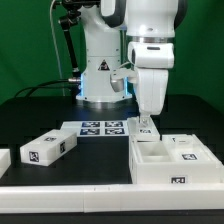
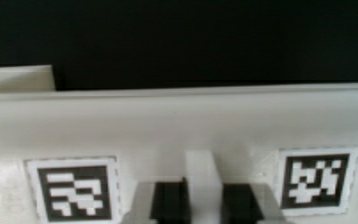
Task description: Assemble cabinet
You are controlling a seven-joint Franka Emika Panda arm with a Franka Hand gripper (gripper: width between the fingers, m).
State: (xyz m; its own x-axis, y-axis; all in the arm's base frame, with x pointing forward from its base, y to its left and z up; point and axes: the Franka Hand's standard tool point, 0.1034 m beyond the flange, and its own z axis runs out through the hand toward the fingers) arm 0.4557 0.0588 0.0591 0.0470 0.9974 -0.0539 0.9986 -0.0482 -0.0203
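Observation:
The cabinet, a white boxy body with square compartments, lies at the exterior view's right. A tagged white block sits in its far right part. My gripper points straight down at the cabinet's back left corner. In the wrist view a separate white part fills the lower part of the frame, with two tags on its face. My gripper has its two dark fingers closed on a thin white rib of this part between the tags. A loose white drawer block with tags lies on the table at the exterior view's left.
The marker board lies flat on the black table behind the parts, in front of the arm's base. Another white part shows at the far left edge. A long white rail runs along the front.

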